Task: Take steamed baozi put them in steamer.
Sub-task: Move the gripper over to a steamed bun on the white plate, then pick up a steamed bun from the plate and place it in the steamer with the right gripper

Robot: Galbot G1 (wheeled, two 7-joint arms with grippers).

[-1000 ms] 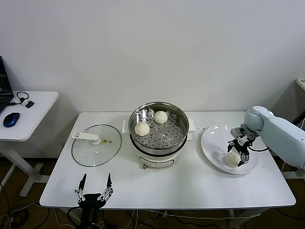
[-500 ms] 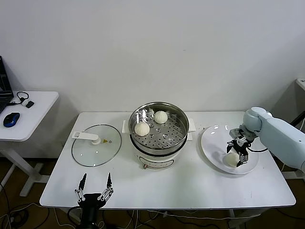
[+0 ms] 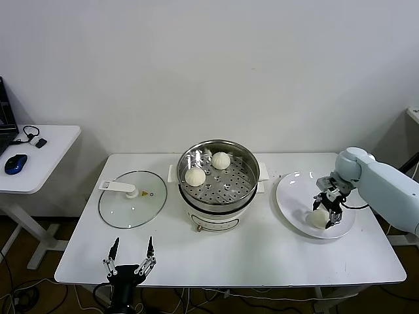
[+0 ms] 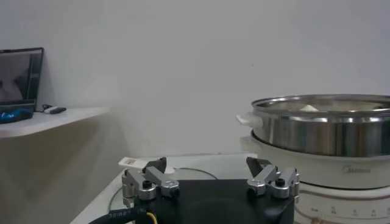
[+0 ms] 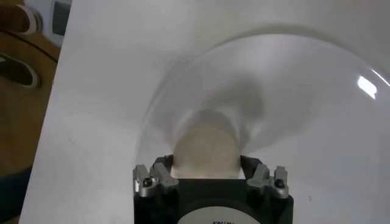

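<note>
Now narrowing from wide onto the bun (image 3: 319, 218) on the plate (image 3: 294, 196): right tool (image 3: 325, 210) closing around it. Ready to grip and lift toward the steamer (image 3: 219, 178). Left tool (image 3: 129, 258) spread, parked near.

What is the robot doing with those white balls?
Those are buns, and the robot is moving them into the steamer. Two buns already sit on its tray. The right gripper is down on the plate, its fingers on either side of another bun. That bun is not lifted yet. The left gripper waits open near the table's front edge, by the glass lid.
</note>
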